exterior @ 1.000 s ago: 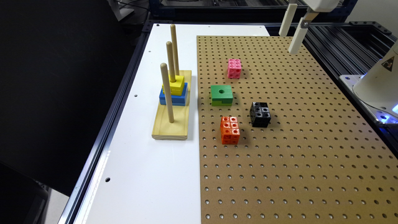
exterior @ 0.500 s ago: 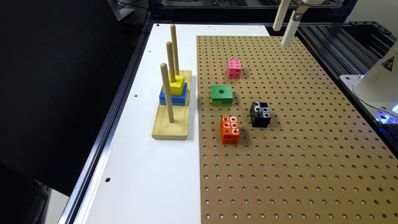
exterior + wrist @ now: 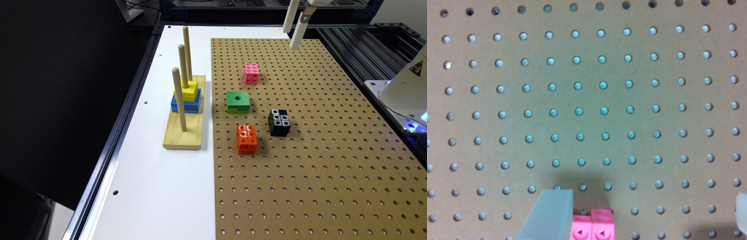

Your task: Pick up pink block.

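Pink block [image 3: 251, 73] sits on the brown pegboard [image 3: 333, 173] in the upper middle of the exterior frame, resting flat, untouched. Just below it in the frame lies a green block with a centre hole [image 3: 238, 102]; further down are an orange cube [image 3: 247, 139] and a black cube [image 3: 279, 122], each apart from the others. At centre left of the frame, a wooden peg stand [image 3: 183, 130] on the white table [image 3: 156, 186] carries a yellow piece on a blue one.

Gripper [image 3: 294, 25] hangs at the top edge of the exterior frame, above the far end of the pegboard and to the upper right of the pink block, well clear of it. In the wrist view one translucent finger [image 3: 549, 215] is at the lower edge and a sliver of the other [image 3: 741, 212] at the lower right edge, with a wide stretch of board between them: jaws stand open, holding nothing. The pink block [image 3: 593, 226] peeks in at the lower edge of that view, beside the nearer finger.

Step in hand, by my reading: approach, not yet aligned. Next move calls for centring the open fingers over the pink block, then descending so they straddle it before closing. Watch clearance from the green block nearby.
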Controlling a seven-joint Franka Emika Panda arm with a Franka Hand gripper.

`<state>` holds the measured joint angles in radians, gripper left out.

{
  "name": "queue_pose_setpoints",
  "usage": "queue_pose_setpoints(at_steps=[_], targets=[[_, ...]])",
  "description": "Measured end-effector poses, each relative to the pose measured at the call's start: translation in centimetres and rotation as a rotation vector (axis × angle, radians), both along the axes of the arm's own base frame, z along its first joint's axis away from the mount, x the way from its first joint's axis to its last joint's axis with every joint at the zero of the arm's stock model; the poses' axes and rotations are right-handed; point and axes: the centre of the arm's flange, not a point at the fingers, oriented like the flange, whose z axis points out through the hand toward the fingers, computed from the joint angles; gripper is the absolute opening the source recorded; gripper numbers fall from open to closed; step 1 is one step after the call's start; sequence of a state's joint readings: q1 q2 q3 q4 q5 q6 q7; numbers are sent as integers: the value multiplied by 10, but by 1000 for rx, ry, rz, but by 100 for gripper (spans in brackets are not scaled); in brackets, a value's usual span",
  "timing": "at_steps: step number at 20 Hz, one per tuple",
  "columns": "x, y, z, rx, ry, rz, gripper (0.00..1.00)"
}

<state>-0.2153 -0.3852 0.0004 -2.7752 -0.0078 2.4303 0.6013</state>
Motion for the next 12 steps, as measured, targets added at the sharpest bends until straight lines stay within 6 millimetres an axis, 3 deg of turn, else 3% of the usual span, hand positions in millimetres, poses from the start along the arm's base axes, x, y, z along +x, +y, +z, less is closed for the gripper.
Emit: queue_pose_setpoints(at_steps=[12], targets=[[57, -33, -7, 3, 19, 2, 100]])
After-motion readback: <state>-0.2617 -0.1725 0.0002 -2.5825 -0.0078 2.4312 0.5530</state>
